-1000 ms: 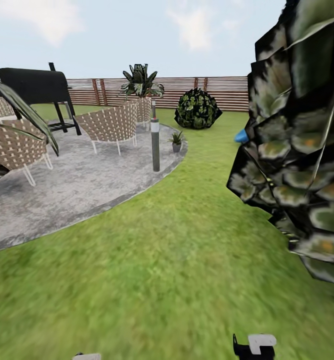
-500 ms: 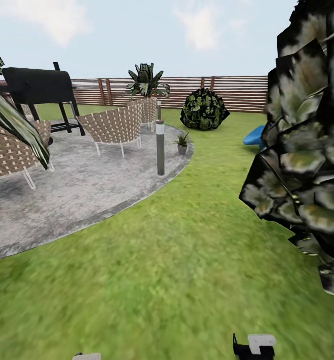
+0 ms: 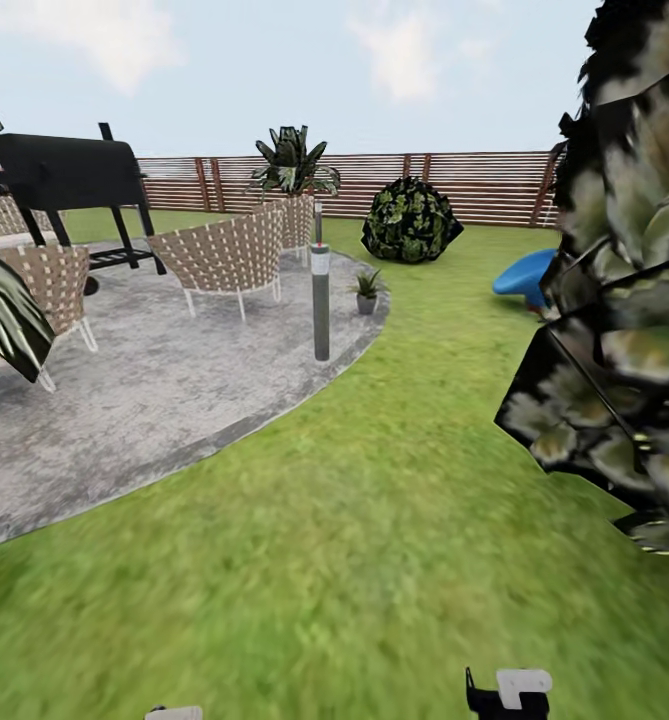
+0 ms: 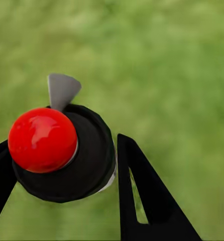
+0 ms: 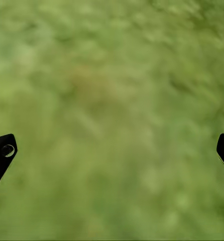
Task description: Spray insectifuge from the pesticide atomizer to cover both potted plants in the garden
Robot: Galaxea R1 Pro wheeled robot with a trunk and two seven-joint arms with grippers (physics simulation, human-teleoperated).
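Observation:
My left gripper (image 4: 67,188) is shut on the pesticide atomizer (image 4: 62,150), seen from above as a round black body with a red domed cap and a grey nozzle, over grass. The black fingers (image 4: 142,196) press on both its sides. In the right wrist view my right gripper (image 5: 112,155) is open over bare lawn, with nothing between its fingers. One small potted plant (image 3: 367,288) in a grey pot stands far ahead at the edge of the round paved patio (image 3: 154,390).
A grey post (image 3: 320,300) stands on the patio edge near woven chairs (image 3: 229,255) and a black grill (image 3: 69,175). A large dark bush (image 3: 624,300) looms close on the right, with a blue object (image 3: 524,275) behind it. A round bush (image 3: 411,220) and slatted fence (image 3: 474,185) lie far back.
The head view has shifted: the near bush sits further right and more of the blue object shows. The leaf at the left edge has dropped lower. Both arms keep their places in the view.

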